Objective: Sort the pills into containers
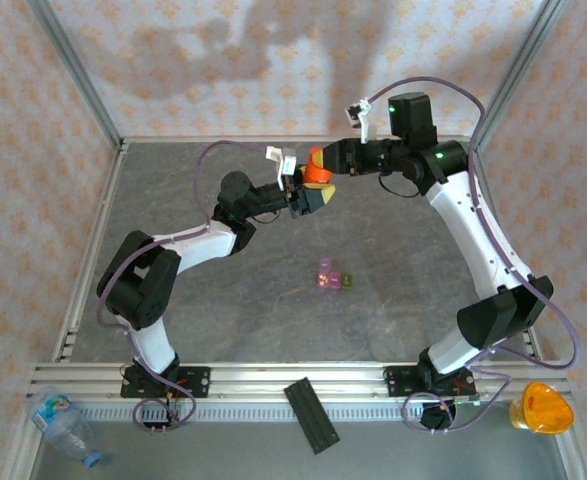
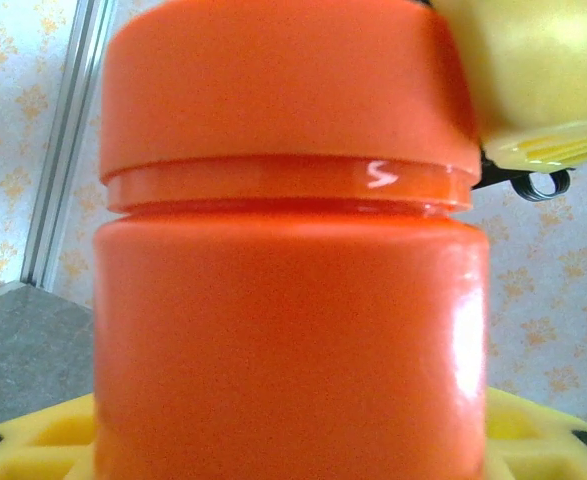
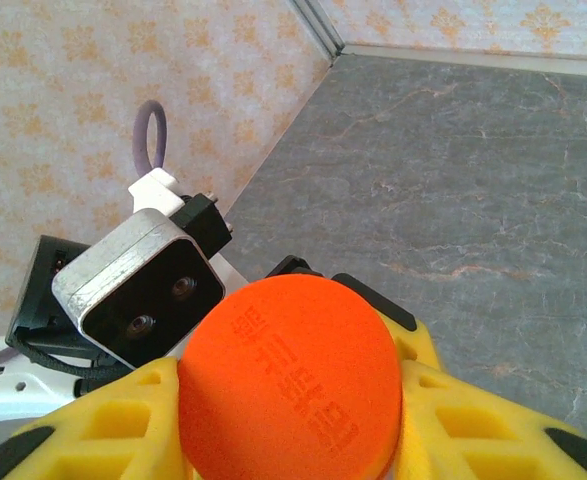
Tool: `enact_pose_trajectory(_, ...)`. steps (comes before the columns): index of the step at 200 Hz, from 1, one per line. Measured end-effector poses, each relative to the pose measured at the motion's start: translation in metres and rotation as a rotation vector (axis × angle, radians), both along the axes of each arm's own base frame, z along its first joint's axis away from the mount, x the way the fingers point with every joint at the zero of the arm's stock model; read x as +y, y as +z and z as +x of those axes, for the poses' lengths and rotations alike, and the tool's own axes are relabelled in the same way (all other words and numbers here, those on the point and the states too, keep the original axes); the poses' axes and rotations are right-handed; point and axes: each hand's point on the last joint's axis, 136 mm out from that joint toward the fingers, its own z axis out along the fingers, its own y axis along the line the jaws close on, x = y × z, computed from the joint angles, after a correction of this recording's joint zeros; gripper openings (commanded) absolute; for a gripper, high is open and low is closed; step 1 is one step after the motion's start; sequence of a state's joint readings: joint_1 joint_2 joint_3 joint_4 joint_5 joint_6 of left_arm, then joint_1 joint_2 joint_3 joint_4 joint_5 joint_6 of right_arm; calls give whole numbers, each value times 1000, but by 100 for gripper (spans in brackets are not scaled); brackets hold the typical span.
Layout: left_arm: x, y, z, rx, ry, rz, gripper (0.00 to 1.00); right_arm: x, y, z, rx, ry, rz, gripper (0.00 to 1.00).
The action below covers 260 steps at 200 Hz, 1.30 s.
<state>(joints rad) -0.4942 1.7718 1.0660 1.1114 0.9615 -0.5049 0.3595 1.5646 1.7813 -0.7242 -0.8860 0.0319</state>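
An orange bottle (image 1: 318, 176) is held in the air over the back of the table, between both arms. My left gripper (image 1: 311, 197) is shut on the bottle's body (image 2: 293, 330), with yellow fingers (image 2: 43, 440) showing at either side. My right gripper (image 1: 319, 160) comes from the right and is shut on the bottle's cap (image 3: 293, 380); its yellow fingers (image 3: 473, 420) press on both sides. The cap (image 2: 283, 90) sits on the bottle. The containers (image 1: 330, 277), a small pink-purple box joined to a green one, lie on the table's middle. The pills are out of view.
A black flat strip (image 1: 311, 415) lies across the near rail. A clear plastic bottle (image 1: 63, 425) lies at the bottom left, outside the table. An orange-yellow object (image 1: 541, 408) sits at the bottom right. Metal frame posts (image 1: 73, 70) stand at the back corners.
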Motion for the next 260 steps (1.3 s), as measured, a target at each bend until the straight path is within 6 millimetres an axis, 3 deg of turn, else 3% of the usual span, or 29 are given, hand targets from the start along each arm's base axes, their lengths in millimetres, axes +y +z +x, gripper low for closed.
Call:
enact_pose_trajectory(48, 4, -15, 13, -5, 84, 43, 0, 5, -14, 9, -43, -107, -15, 34)
enact_pose_trajectory(108, 18, -60, 33, -40, 453, 242, 0, 17, -53, 23, -52, -395, -3, 33)
enact_pose_trajectory(138, 27, -73, 41, -45, 624, 296, 0, 21, -65, 31, -36, -481, 15, 33)
enact_pose_trajectory(168, 32, -67, 46, -56, 709, 284, 0, 23, -60, 36, -49, -502, 37, 39)
enact_pose_trajectory(197, 33, -53, 46, -80, 733, 233, 0, 20, -48, 37, -53, -498, 54, 66)
enact_pose_trajectory(218, 30, -42, 44, -112, 718, 206, 0, 10, -40, 35, -46, -490, 69, 78)
enact_pose_trajectory(260, 18, -46, 33, -132, 574, 226, 0, -19, -3, 20, -87, -458, 122, 81)
